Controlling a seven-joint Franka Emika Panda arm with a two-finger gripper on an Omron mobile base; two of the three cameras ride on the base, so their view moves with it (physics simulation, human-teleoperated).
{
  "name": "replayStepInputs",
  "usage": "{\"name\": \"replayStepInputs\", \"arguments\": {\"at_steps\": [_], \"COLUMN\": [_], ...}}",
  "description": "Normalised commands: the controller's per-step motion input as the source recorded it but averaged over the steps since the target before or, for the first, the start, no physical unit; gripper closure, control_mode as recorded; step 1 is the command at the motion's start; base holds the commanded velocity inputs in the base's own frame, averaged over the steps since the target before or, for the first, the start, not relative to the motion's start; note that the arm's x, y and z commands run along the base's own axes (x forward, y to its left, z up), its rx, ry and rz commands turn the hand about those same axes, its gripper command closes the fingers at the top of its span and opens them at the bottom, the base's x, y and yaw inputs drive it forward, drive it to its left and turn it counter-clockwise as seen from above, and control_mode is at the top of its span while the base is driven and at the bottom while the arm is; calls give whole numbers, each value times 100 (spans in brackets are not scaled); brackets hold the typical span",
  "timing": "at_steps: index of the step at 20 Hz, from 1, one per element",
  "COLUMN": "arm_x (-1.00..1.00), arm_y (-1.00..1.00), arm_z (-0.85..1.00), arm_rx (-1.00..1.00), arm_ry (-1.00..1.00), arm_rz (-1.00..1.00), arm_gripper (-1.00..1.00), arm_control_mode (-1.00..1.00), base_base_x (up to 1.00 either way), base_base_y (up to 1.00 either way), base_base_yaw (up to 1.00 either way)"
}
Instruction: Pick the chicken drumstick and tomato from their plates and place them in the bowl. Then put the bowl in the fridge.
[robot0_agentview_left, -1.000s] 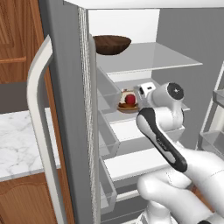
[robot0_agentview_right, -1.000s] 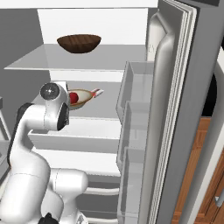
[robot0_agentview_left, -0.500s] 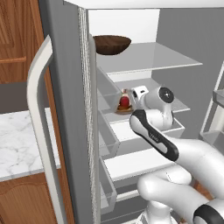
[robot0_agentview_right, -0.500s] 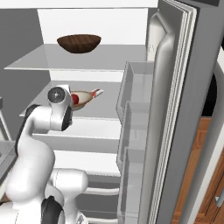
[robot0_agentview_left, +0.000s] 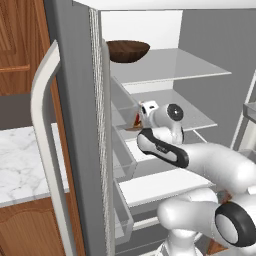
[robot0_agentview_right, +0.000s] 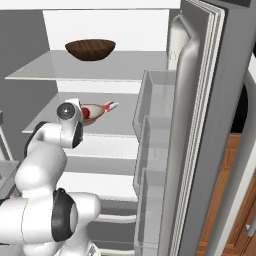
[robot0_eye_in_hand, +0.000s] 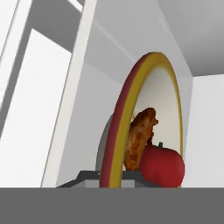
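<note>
The bowl (robot0_agentview_right: 101, 115), pale inside with a tan rim, is at the middle glass shelf (robot0_agentview_right: 127, 124) of the open fridge (robot0_agentview_left: 75, 125). My gripper (robot0_eye_in_hand: 111, 176) is shut on the bowl's rim (robot0_eye_in_hand: 131, 100), which runs between the fingertips in the hand view. Inside the bowl lie the reddish-brown chicken drumstick (robot0_eye_in_hand: 140, 133) and the glossy red tomato (robot0_eye_in_hand: 162, 166). From the right base the tomato (robot0_agentview_right: 86, 113) and the drumstick (robot0_agentview_right: 106, 106) show just past my wrist. From the left base the bowl (robot0_agentview_left: 134, 124) peeks out behind the door bins. The plates are out of view.
A dark brown wooden bowl (robot0_agentview_left: 128, 50) sits on the top shelf. The left door with its long pale handle (robot0_agentview_left: 42, 130) stands open, the right door with clear bins (robot0_agentview_right: 152, 130) too. A marble counter (robot0_agentview_left: 22, 160) lies to the left.
The arm has folded lower and reached further into the fridge, carrying the bowl slightly deeper over the middle shelf. The grip on the rim is unchanged.
</note>
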Motion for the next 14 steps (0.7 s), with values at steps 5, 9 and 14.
{"name": "replayStepInputs", "arguments": {"at_steps": [5, 9, 14], "arm_x": [54, 50, 33], "arm_y": [9, 11, 12], "arm_z": [0, 0, -8], "arm_rx": [0, 0, 0], "arm_ry": [11, 8, 7], "arm_rz": [0, 0, 0], "arm_gripper": [100, 100, 100], "arm_control_mode": [-100, -100, -100], "base_base_x": [0, 0, 0], "base_base_y": [0, 0, 0], "base_base_yaw": [0, 0, 0]}}
